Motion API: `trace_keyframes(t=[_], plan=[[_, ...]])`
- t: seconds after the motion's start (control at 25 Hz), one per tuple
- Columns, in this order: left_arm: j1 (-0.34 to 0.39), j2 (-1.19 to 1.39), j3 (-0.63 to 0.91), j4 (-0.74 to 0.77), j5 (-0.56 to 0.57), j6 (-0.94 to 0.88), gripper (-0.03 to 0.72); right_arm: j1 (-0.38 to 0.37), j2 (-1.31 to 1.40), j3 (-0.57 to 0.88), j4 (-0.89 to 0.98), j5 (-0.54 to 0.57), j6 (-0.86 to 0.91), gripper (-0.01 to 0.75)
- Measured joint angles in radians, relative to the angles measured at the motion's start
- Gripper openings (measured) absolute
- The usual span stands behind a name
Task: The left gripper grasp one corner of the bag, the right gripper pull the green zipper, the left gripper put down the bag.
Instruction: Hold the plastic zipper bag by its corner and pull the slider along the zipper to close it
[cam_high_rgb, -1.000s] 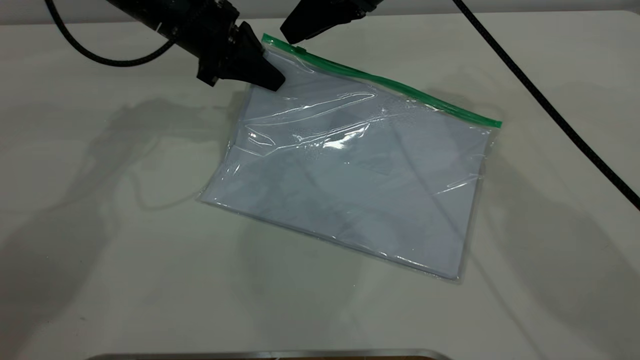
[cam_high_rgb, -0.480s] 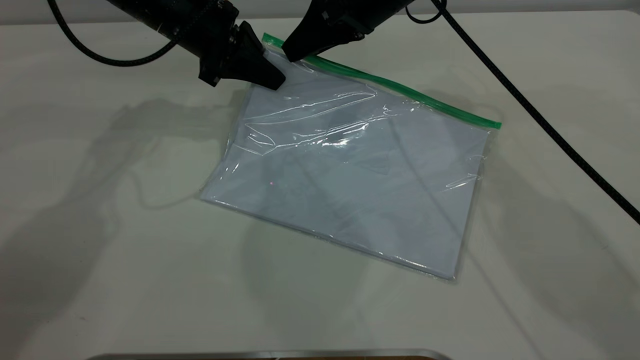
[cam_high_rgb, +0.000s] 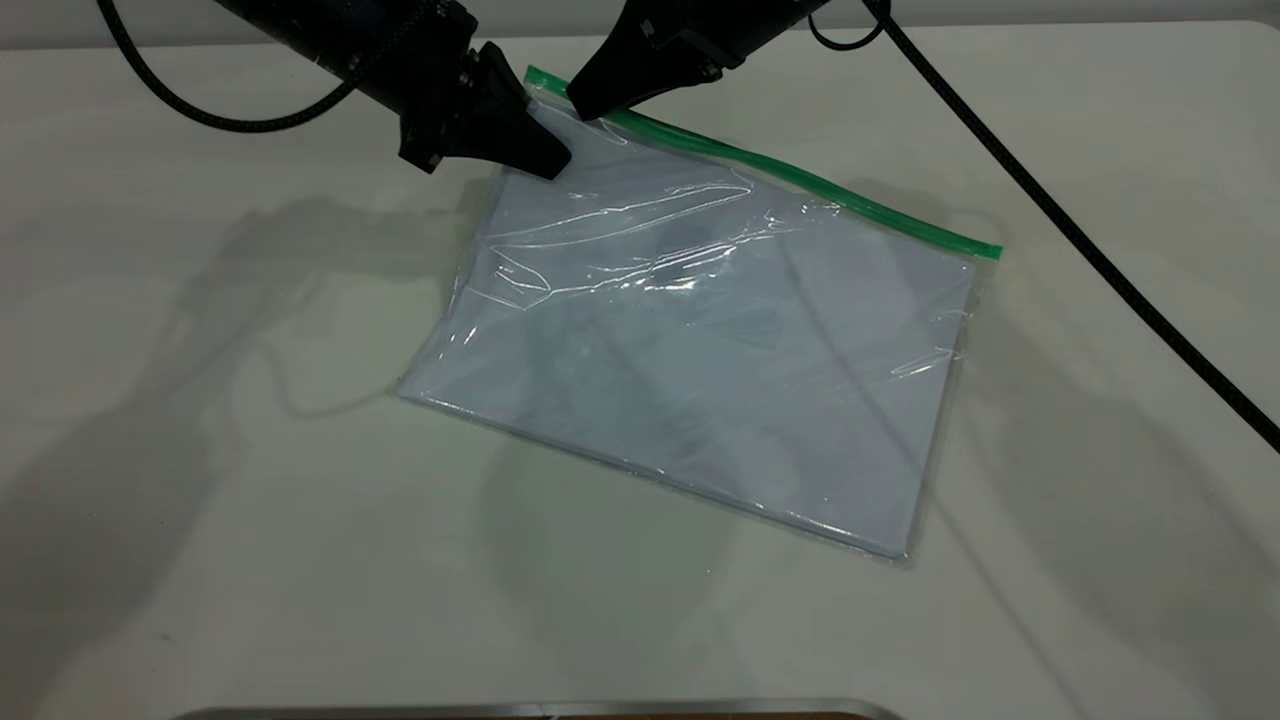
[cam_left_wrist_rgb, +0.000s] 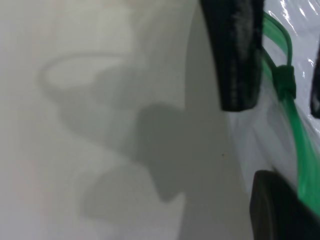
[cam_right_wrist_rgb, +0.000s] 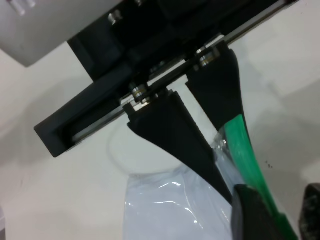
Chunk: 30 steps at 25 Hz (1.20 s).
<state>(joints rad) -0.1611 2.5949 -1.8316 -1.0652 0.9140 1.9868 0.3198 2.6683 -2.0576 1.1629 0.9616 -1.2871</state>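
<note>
The bag (cam_high_rgb: 700, 340), a clear pouch with white sheets inside, lies flat on the table. The green zipper (cam_high_rgb: 800, 178) runs along its far edge. My left gripper (cam_high_rgb: 545, 158) is shut on the bag's far left corner, which is slightly raised. In the right wrist view, my left gripper (cam_right_wrist_rgb: 221, 150) pinches that corner. My right gripper (cam_high_rgb: 585, 105) is open at the zipper's left end. Its fingers (cam_left_wrist_rgb: 235, 55) straddle the green slider tab (cam_left_wrist_rgb: 284, 82) with a gap on each side. In its own view, my right gripper (cam_right_wrist_rgb: 282, 220) has the green strip (cam_right_wrist_rgb: 245, 150) between its fingers.
The white table (cam_high_rgb: 250, 450) stretches all round the bag. The right arm's black cable (cam_high_rgb: 1100, 220) crosses the table at the right. The left arm's cable (cam_high_rgb: 200, 115) loops at the far left. A metal edge (cam_high_rgb: 540, 710) runs along the front.
My right gripper has come down over the zipper's left end, covering the slider in the exterior view. It has hardly moved in the last half second. The left gripper has held still.
</note>
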Motion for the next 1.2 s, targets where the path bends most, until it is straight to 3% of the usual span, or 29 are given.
trace_keyframes(t=[0.36,0.68,1.2], plan=[[0.0,0.0,0.0,-0.008,-0.012,0.001,0.051,0.0,0.0,0.0,0.0,0.004,-0.054,0.037],[0.02,0.0,0.0,-0.04,-0.007,0.001,0.051,0.0,0.0,-0.001,0.014,0.004,-0.076,0.036],[0.125,0.0,0.0,-0.195,0.138,0.053,0.05,-0.028,0.0,-0.009,0.046,-0.03,-0.083,0.035]])
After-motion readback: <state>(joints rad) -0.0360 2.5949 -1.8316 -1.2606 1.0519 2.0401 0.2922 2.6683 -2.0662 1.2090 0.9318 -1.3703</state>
